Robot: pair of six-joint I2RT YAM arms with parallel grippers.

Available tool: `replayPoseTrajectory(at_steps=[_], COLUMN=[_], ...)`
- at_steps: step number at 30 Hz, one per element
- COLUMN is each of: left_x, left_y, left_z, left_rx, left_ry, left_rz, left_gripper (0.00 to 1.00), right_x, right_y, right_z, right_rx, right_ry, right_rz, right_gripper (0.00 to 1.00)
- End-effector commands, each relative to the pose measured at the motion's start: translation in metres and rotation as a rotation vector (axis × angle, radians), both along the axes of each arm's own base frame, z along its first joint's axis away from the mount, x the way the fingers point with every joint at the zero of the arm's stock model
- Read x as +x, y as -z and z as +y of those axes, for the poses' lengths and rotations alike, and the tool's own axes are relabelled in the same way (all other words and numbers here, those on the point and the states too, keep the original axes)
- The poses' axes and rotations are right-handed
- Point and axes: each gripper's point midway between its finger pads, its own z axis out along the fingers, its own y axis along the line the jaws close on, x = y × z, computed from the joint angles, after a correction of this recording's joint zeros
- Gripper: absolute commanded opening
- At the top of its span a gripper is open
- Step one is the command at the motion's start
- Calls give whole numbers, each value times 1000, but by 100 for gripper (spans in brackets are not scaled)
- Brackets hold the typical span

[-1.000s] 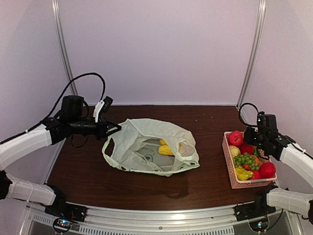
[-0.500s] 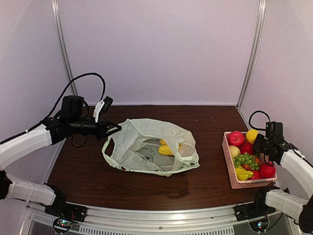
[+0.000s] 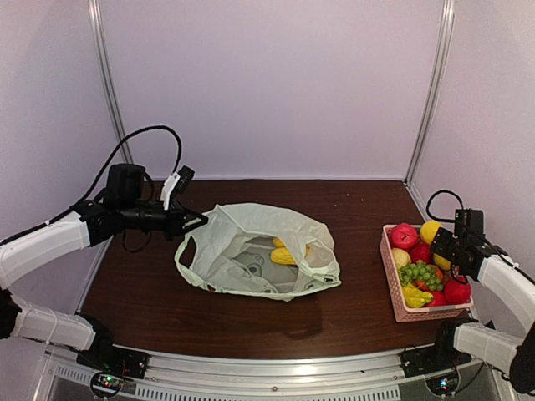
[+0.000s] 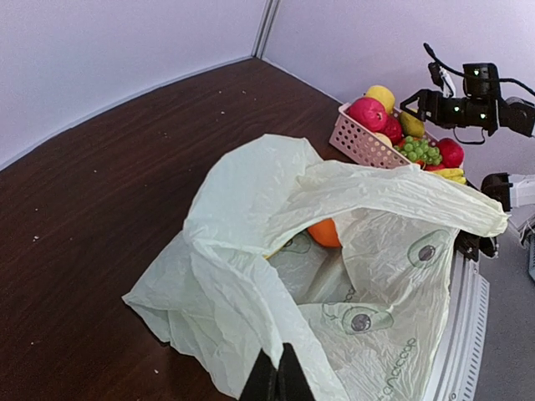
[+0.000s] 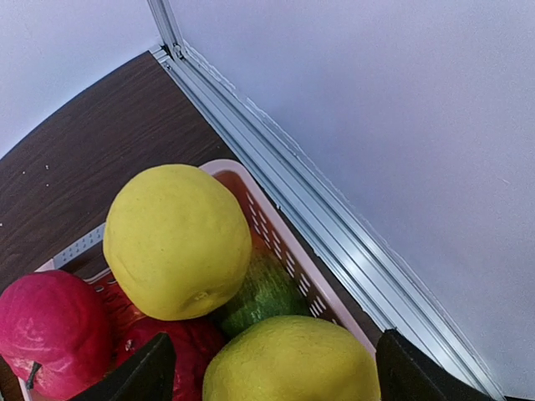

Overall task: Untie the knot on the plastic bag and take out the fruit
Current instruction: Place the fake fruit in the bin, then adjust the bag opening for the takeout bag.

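**Top view:** L gripper [image 3: 199, 220] sits at the left rim of the plastic bag [image 3: 251, 261]. Its jaws look closed on the film, but detail is small here. The bag lies mid-table [image 3: 159, 292] with its mouth agape, and elongated yellow fruit [image 3: 283, 254] shows inside. R gripper [image 3: 438, 244] hangs over the pink basket [image 3: 399, 311] at the table's right edge; can't tell its state from this view. The basket holds a lemon [image 3: 430, 230] at the far corner, w/ red fruit [image 3: 403, 236] beside it and grapes [image 3: 420, 273].

**L wrist:** Confirms the grip: fingers [image 4: 266, 383] are pinched together on a fold of the bag at frame bottom. Only this view shows an orange fruit [image 4: 323, 233] deep in the bag, plus grey print on the film. The yellow ones are hidden here.

**R wrist:** The fingertips [image 5: 149, 369] stand wide apart at the bottom corners w/ nothing held, so the jaws are spread. Below them is the lemon, touching the red fruit. A 2nd yellow fruit [image 5: 292, 361] lies nearer, between the tips; top view partly shows it.
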Motion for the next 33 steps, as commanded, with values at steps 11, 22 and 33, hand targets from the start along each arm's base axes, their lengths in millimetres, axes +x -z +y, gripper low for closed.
replayPoseTrajectory(at_steps=[11, 22, 33], left_x=[5, 2, 3], left_y=[-14, -19, -20], left_z=[-3, -2, -2], left_rx=[-11, -26, -32], left_ry=[7, 6, 6], left_rz=[-45, -67, -69], left_gripper=[0, 0, 0], right_x=[1, 9, 19], right_y=[-15, -47, -102], right_z=[7, 31, 117], right_rx=[1, 36, 145], right_ry=[-55, -203, -614], right_rz=[-77, -176, -294], right_gripper=[97, 98, 97])
